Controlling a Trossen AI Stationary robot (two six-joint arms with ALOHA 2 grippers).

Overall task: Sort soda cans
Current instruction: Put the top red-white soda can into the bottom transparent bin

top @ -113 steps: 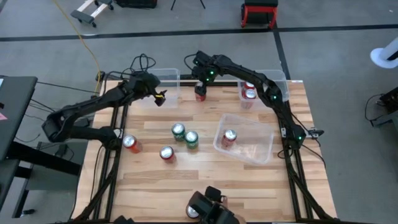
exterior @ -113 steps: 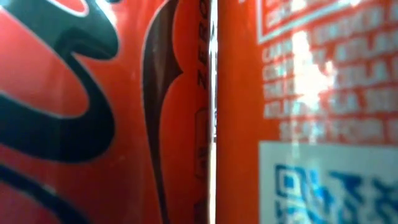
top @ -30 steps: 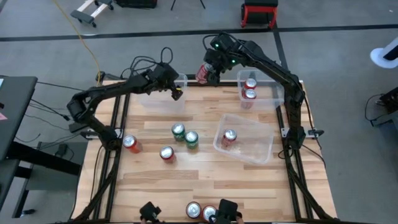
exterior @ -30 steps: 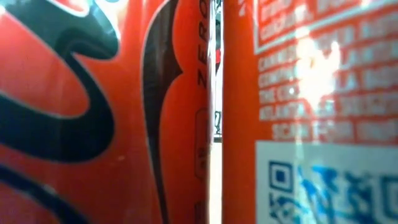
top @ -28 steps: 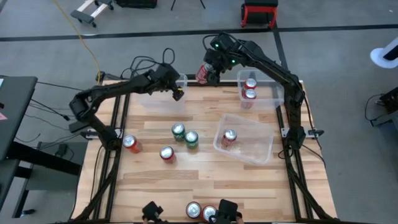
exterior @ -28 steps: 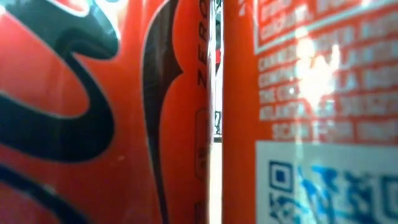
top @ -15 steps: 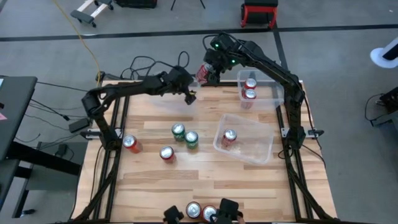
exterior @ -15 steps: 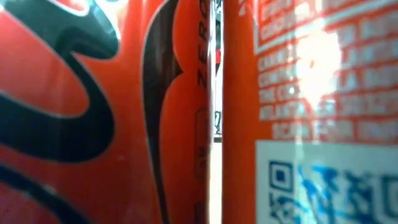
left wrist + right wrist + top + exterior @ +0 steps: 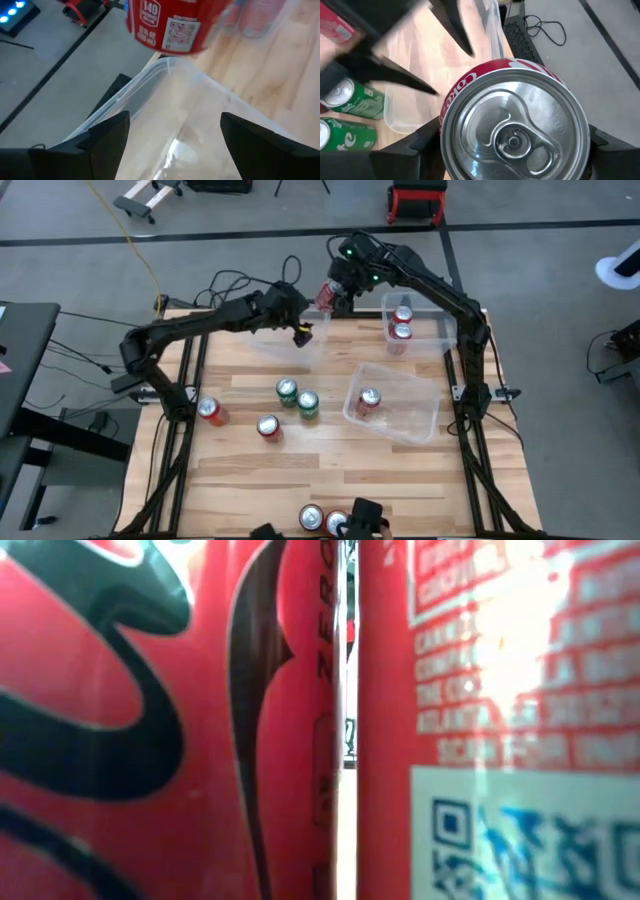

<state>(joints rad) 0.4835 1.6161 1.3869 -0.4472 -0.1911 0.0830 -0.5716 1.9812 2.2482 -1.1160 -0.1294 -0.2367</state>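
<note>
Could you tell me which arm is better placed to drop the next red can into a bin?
The right: its tool is shut on a red can held above the table's far edge, near the bin with two red cans. The left tool is open and empty over another clear bin.

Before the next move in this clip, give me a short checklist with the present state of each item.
1. Right gripper holds a can: ok. It is shut on the red soda can with the silver top, lifted at the table's far edge.
2. Left gripper free: ok, open, fingers apart over the clear plastic rectangular bin.
3. Arms clear of each other: cannot tell; the two grippers are close.
4. Far right clear bin sorted: ok, two red cans inside.
5. Two green cans sorted: not ok, loose on the wooden table.
</note>
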